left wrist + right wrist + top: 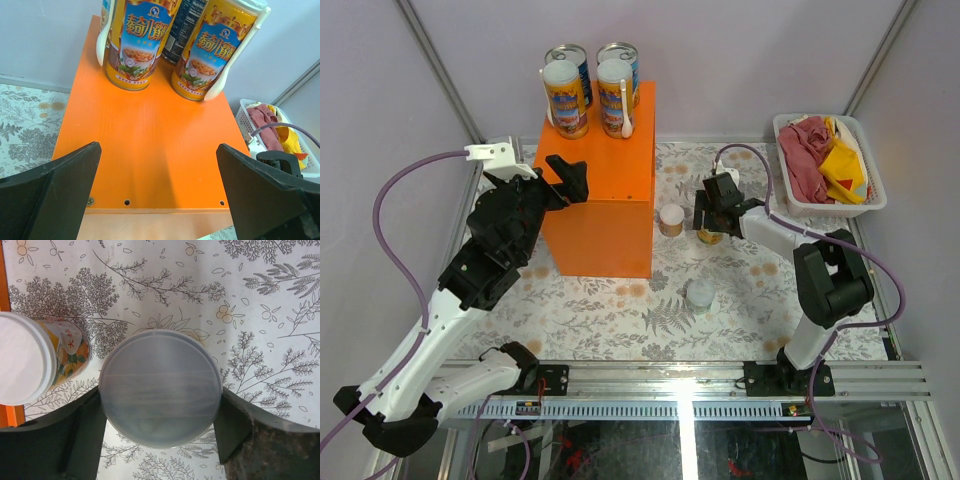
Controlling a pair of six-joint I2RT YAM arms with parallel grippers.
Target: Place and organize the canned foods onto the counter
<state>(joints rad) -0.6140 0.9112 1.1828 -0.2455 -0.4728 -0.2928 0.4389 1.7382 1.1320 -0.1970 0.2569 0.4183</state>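
Gripper status: the right gripper (160,412) straddles one short can (160,387) standing upright on the leaf-patterned mat (260,300). Its black fingers (260,440) sit against the rim of the round, translucent pale lid on both sides; whether they clamp it cannot be told. The left gripper (159,146) is spread wide and holds nothing, hovering over the near end of the counter (150,140). The counter is a bright orange box with screw holes along its near edge. Four cans stand at its far end: two tall yellow-orange cans (135,45) with white lids in front, two blue-labelled cans (568,55) behind. A second short can (25,365), white-lidded, stands just beside the counter. A third short can (700,293) stands nearer the arm bases.
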